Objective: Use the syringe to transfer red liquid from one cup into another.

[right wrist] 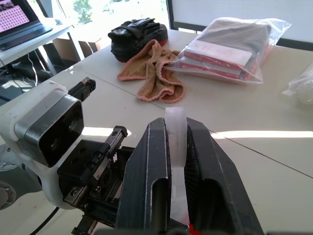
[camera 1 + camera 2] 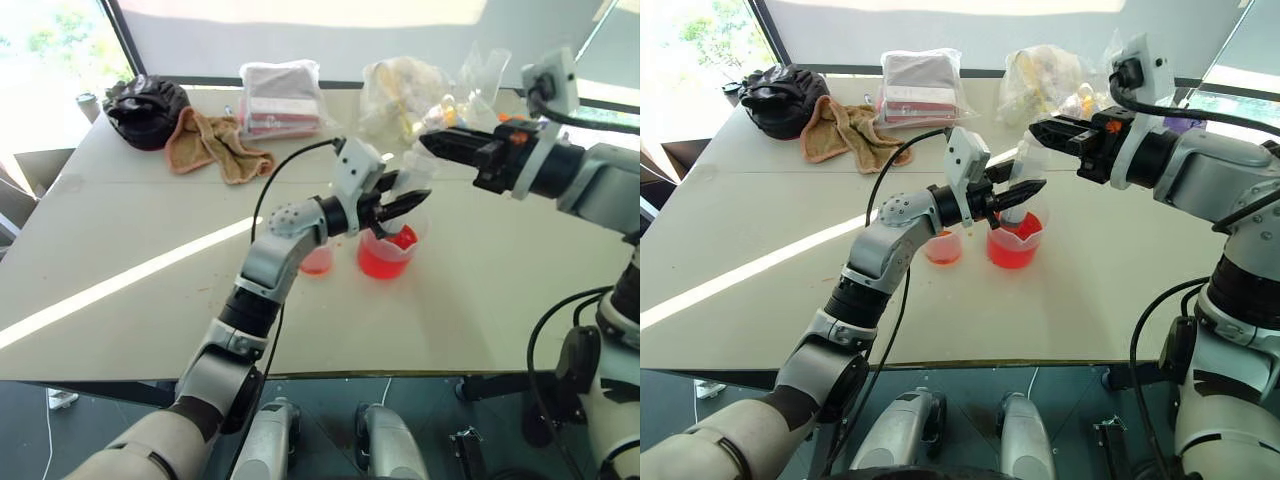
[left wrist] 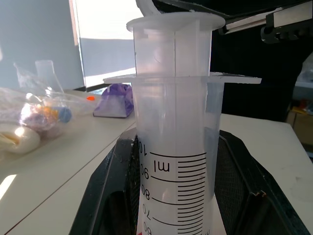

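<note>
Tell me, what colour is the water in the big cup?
Bright red liquid, clearest in the right eye view.

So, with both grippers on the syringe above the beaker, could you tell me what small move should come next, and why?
Probably raise the right gripper a little more, drawing the plunger up. The left gripper clamps the syringe barrel upright over the beaker of red liquid, and the visible part of the barrel looks empty.

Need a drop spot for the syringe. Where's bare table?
Bare: the table left of the small cup, and right of the beaker. Crowded: the far edge, with black bag, towel and plastic bags.
</note>
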Available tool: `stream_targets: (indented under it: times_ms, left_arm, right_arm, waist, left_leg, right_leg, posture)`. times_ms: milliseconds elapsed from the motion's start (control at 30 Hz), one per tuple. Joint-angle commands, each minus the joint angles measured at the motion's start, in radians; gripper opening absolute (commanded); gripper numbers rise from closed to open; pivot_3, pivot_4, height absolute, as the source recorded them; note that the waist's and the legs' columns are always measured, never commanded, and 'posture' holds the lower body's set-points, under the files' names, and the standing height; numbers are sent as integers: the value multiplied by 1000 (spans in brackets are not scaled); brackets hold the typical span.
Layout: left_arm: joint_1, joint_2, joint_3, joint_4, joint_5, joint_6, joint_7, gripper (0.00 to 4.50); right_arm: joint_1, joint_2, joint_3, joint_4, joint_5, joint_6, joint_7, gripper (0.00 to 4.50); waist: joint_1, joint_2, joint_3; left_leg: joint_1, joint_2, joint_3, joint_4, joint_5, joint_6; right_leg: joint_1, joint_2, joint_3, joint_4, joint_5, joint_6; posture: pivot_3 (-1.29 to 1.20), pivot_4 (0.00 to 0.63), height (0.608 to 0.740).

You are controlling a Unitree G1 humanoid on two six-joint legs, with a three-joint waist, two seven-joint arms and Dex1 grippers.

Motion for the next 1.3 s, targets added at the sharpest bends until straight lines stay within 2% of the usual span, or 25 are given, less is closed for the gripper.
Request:
stream_targets:
  times_ms: [33,400,500,567,633,1000,1300]
  left_arm:
    - [33,-12,-60,18,17,34,-24,1491]
    - [11,-23,-47,31,20,20,-20,1491]
    - [-2,-24,-31,39,17,16,-13,1491]
    - [-13,-24,-19,43,13,13,-7,1491]
    - [-23,-24,-9,45,9,11,-3,1491]
    - [-97,-37,71,25,-33,20,40,1491]
    - [-105,-44,139,-62,-146,111,58,1491]
  right_arm:
    - [-90,-35,-78,-20,7,-87,-7,13]
    - [-45,-36,-56,-43,22,-76,8,13]
    - [-20,-45,-44,-63,23,-66,17,1208]
    - [2,-56,-29,-75,12,-72,20,2372]
    - [17,-67,-28,-83,22,-77,36,3176]
    - [5,-72,-115,-12,53,-103,2,3176]
    - [-1,-65,-123,11,59,-122,-32,3176]
  waist:
    - [0,0,0]
    - [0,0,0]
    - [2,0,0]
    - [0,0,0]
    - [0,0,0]
    - [0,0,0]
    - [0,0,0]
  left_leg:
    - [0,0,0,0,0,0]
    - [0,0,0,0,0,0]
    - [0,0,0,0,0,0]
    - [0,0,0,0,0,0]
    - [0,0,0,0,0,0]
    - [0,0,0,0,0,0]
    - [0,0,0,0,0,1]
  right_leg:
    - [0,0,0,0,0,0]
    - [0,0,0,0,0,0]
    - [0,0,0,0,0,0]
    - [0,0,0,0,0,0]
    - [0,0,0,0,0,0]
    - [0,0,0,0,0,0]
    - [0,0,0,0,0,0]
  posture:
    - [0,150,740]
    - [0,150,740]
    - [0,150,740]
    - [0,150,740]
    - [0,150,740]
    - [0,150,740]
    - [0,150,740]
